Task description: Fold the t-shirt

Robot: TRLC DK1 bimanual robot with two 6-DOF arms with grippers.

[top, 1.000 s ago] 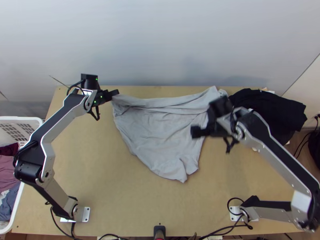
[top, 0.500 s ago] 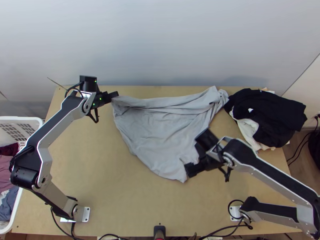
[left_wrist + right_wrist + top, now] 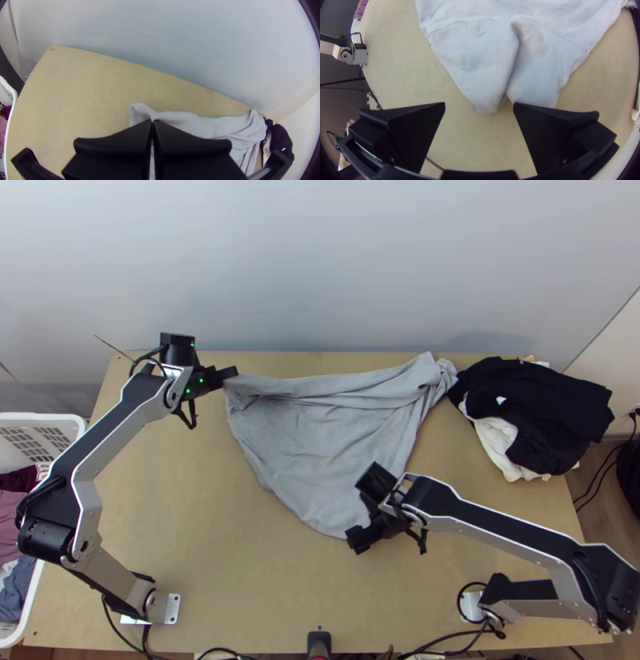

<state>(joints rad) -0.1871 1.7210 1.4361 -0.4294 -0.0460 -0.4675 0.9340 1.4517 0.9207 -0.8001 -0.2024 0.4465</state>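
Observation:
The light grey t-shirt [image 3: 320,436] lies over the back middle of the table, its far side in long folds and its near part tapering towards the table's front. At its back left corner is my left gripper [image 3: 232,373]; in the left wrist view that gripper [image 3: 152,121] is shut on the grey cloth [image 3: 186,121]. My right gripper [image 3: 356,540] is at the shirt's near end. From the right wrist view, the right gripper [image 3: 479,108] stands open, with the shirt's creased near end [image 3: 486,96] in front of the gap between its fingers.
A black garment [image 3: 544,404] and a white one [image 3: 500,440] lie bunched at the table's back right. A white basket [image 3: 76,420] with clothes stands beyond the left edge. Bare wood [image 3: 240,556] shows at the front left.
My right gripper has come from the shirt's right side towards the table's front, then slightly left along its near end. The left gripper has hardly moved.

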